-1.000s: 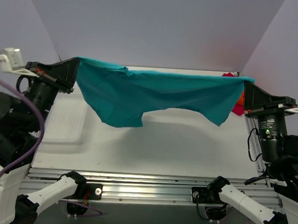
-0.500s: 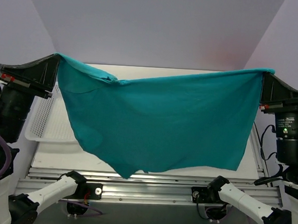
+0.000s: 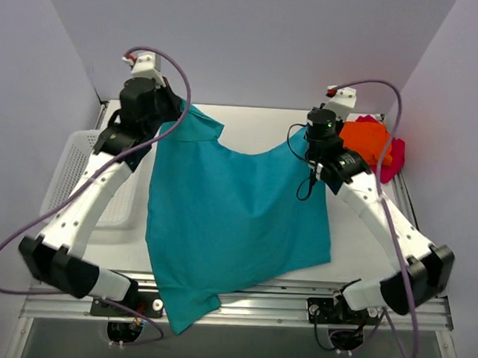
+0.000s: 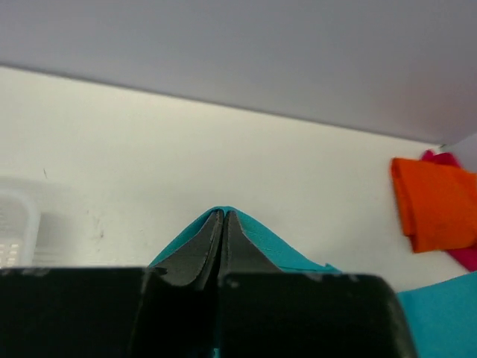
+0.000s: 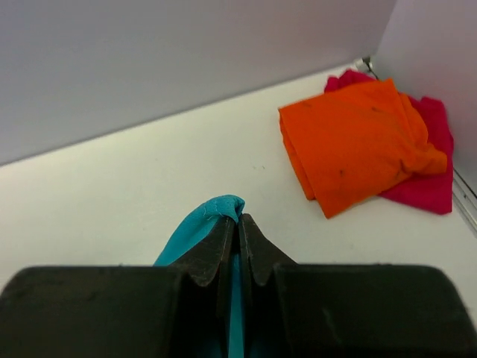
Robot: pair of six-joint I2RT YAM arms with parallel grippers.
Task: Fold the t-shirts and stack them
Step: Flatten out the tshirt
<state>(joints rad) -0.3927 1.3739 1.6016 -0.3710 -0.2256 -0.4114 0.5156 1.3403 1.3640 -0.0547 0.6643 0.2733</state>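
Looking out past the left gripper (image 4: 223,218). Black fingers (image 4: 200,253) pressed tight together, with a fold of the teal-blue shirt (image 4: 262,243) pinched between them and draped over the tips. More of the same blue cloth down in the right corner. Behind, a white table (image 4: 223,142) with a few tiny dark specks. Far right, a folded orange shirt (image 4: 432,203), with a pink shirt (image 4: 460,257) peeking out from under it. At the left edge, a bit of a white basket (image 4: 16,224). Up top, a plain grey wall (image 4: 238,45).

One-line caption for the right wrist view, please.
The right hand, shut on an edge of the teal t-shirt, faces the folded orange t-shirt lying on the magenta t-shirt.
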